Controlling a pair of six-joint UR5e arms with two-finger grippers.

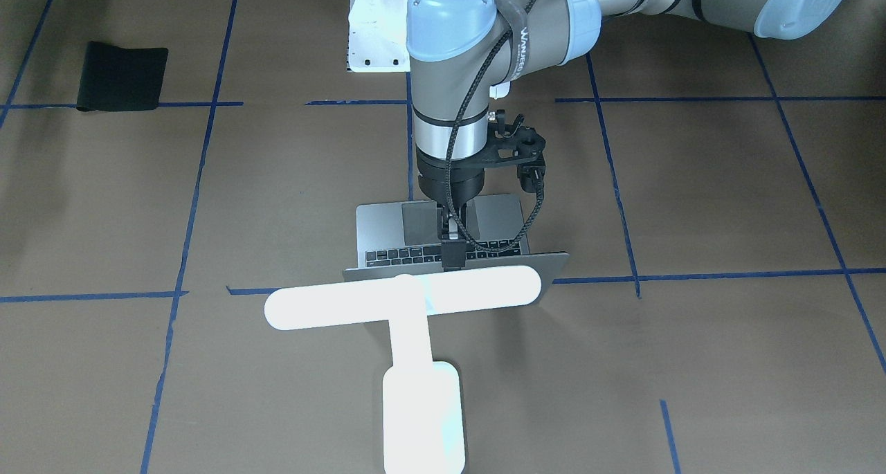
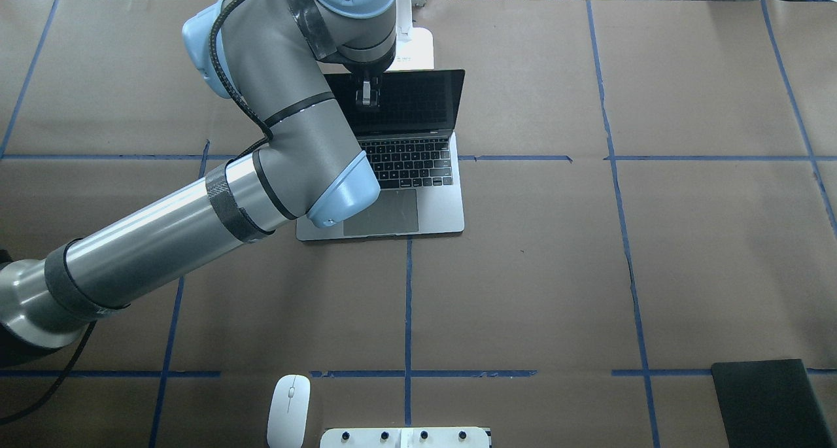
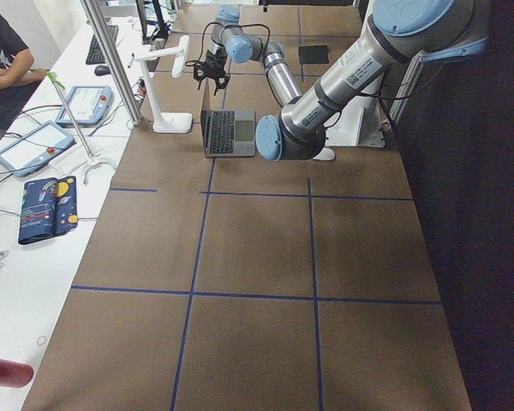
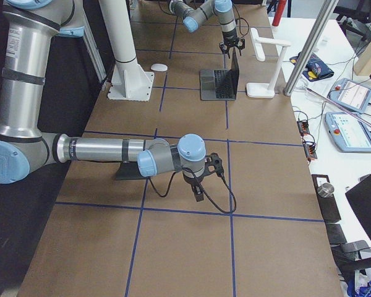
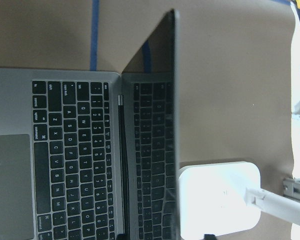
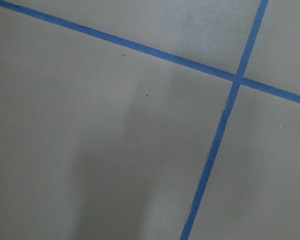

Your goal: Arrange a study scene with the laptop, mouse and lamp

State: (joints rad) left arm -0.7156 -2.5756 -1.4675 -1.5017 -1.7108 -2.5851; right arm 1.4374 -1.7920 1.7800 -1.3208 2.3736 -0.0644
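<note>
The laptop (image 2: 438, 199) stands open at the far middle of the table, its lid about upright; it also shows in the front view (image 1: 498, 214) and the left wrist view (image 5: 65, 150). My left gripper (image 2: 367, 100) is at the lid's top edge (image 1: 451, 261); it looks open, with the lid edge between its jaws. The glowing lamp (image 1: 405, 297) stands just behind the lid, its base (image 5: 217, 197) close to it. The mouse (image 2: 288, 410) lies near the robot's base. My right gripper (image 4: 198, 193) hovers low over bare paper far from them; I cannot tell its state.
A black mat (image 2: 771, 402) lies at the near right corner. The white bolted pedestal (image 2: 405, 438) stands at the near edge beside the mouse. Operators' tablets and cables lie past the far table edge (image 3: 47, 141).
</note>
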